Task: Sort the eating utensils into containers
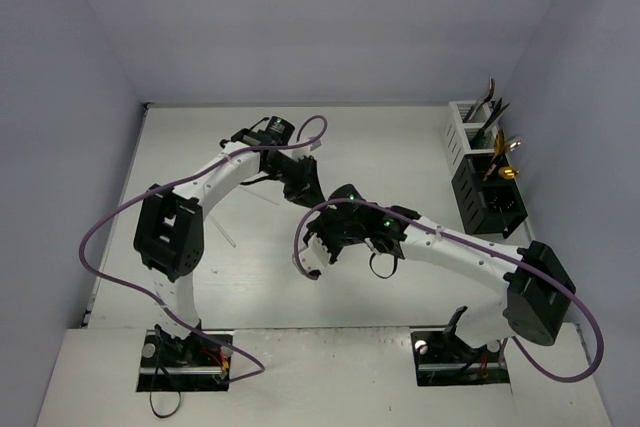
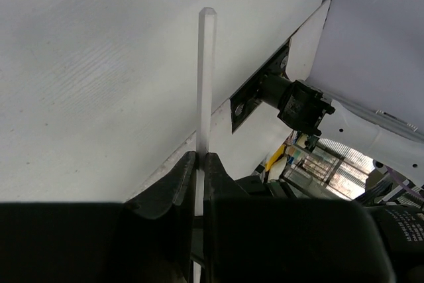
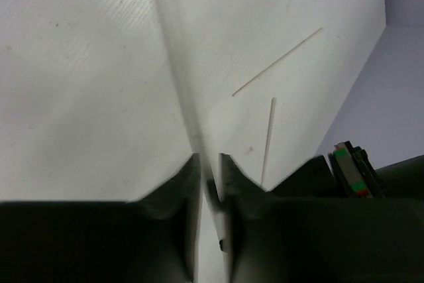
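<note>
Your left fingers [image 2: 198,158] pinch a clear chopstick [image 2: 206,77] over the counter [image 2: 79,64]. Your right fingers [image 3: 210,160] straddle a blurred chopstick [image 3: 173,57], nearly closed; whether they grip it, you cannot tell.

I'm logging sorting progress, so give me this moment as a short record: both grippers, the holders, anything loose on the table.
left gripper: shut on a clear chopstick
right gripper: fingers either side of a blurred chopstick, grip unclear
white holder: far right corner, dark cutlery upright inside
black holder: next to it, nearer the arms
gold spoons: upright where both holders meet
loose chopsticks: at least two flat on the table
</note>
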Action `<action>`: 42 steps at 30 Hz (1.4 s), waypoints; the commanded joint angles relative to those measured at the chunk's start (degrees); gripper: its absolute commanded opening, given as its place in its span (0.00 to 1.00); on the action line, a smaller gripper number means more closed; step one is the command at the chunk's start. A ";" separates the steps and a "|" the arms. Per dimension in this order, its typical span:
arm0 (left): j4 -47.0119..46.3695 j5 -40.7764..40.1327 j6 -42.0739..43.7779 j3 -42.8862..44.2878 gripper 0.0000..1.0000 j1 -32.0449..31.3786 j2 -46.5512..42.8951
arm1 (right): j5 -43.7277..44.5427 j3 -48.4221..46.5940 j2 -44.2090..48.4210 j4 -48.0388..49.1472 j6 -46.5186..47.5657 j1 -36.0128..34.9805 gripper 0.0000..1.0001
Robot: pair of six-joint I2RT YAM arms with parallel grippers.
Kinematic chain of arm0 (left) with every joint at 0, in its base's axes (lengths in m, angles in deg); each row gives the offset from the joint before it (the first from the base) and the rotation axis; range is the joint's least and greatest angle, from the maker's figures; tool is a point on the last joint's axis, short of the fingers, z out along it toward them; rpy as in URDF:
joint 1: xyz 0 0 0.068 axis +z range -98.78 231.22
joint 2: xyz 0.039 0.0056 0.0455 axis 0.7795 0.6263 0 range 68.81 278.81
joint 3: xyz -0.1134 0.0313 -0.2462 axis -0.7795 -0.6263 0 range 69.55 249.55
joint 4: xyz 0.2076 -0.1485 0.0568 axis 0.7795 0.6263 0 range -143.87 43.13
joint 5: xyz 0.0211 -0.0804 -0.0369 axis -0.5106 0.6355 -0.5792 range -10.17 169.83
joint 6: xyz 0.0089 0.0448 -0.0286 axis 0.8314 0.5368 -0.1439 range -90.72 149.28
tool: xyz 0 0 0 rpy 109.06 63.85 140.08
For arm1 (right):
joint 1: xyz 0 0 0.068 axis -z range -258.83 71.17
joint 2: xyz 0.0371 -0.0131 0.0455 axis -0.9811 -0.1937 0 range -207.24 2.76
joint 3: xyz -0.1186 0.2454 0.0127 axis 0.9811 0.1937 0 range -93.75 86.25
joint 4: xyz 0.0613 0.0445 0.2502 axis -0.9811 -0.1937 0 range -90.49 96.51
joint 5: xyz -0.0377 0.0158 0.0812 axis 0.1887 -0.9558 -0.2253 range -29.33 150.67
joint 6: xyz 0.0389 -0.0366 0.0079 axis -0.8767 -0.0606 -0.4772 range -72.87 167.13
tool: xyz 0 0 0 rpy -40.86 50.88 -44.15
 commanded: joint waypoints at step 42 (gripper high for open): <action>-17.64 -31.80 10.76 -7.30 0.87 9.50 -13.54 | 30.98 -7.45 25.96 2.77 -97.22 69.14 0.00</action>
